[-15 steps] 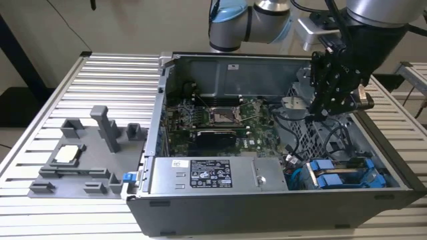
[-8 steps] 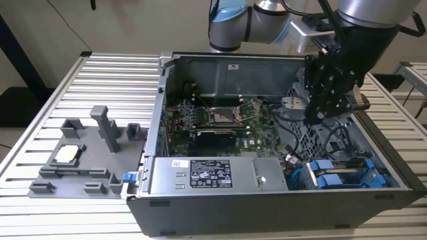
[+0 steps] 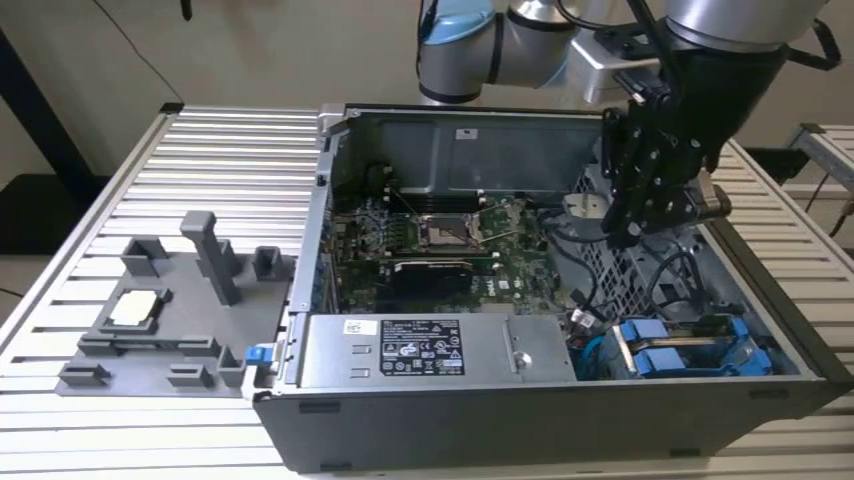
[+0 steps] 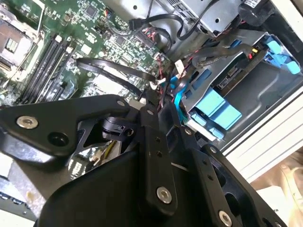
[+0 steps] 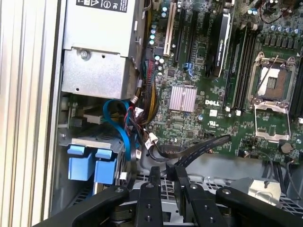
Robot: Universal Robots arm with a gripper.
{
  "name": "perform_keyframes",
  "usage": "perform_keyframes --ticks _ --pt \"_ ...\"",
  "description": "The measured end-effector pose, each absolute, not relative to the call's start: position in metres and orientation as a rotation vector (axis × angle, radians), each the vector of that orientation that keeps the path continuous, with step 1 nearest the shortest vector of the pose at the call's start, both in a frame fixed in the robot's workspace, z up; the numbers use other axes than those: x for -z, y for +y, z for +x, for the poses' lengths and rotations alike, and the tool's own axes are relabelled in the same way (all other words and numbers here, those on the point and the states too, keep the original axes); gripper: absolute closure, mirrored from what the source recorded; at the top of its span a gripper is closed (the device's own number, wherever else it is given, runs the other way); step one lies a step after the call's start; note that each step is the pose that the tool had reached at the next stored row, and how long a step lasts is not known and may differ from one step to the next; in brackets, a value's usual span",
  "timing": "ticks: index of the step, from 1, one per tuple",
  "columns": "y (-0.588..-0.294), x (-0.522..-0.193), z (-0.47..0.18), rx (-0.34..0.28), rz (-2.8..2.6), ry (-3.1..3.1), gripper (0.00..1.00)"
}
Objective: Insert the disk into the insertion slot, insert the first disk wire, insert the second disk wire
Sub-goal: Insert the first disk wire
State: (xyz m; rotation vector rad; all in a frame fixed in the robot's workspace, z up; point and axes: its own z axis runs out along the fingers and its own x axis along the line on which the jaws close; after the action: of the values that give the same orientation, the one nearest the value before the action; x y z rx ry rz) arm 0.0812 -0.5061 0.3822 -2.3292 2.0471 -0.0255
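The disk sits in the drive cage at the case's front corner, on the exterior view's right. What shows of it is its bright blue carrier (image 3: 654, 355) (image 4: 218, 106) (image 5: 90, 163), with two blue tabs facing outward. My black gripper (image 3: 627, 232) (image 5: 163, 174) (image 4: 150, 97) hangs above the case interior, between the motherboard and the cage. Its fingers (image 5: 154, 176) are shut with only a thin gap, and I cannot tell whether anything is pinched there. A blue flat wire (image 5: 120, 127) (image 4: 177, 94) and a bundle with white connectors (image 5: 150, 139) lie just beyond the fingertips.
The open computer case (image 3: 320, 200) lies on a slatted metal table (image 3: 160, 180). A power supply box (image 3: 427, 350) fills its front. A second blue frame (image 3: 751, 355) is deeper in the cage. A black flat cable (image 5: 203, 146) crosses near the fingers. A grey fixture (image 3: 174, 300) stands on the exterior view's left.
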Motion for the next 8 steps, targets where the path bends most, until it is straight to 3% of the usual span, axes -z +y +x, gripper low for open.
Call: perform_keyframes --ticks 8 --pt "-0.5013 -0.3798 0.0744 0.038 -2.332 2.036 0.73"
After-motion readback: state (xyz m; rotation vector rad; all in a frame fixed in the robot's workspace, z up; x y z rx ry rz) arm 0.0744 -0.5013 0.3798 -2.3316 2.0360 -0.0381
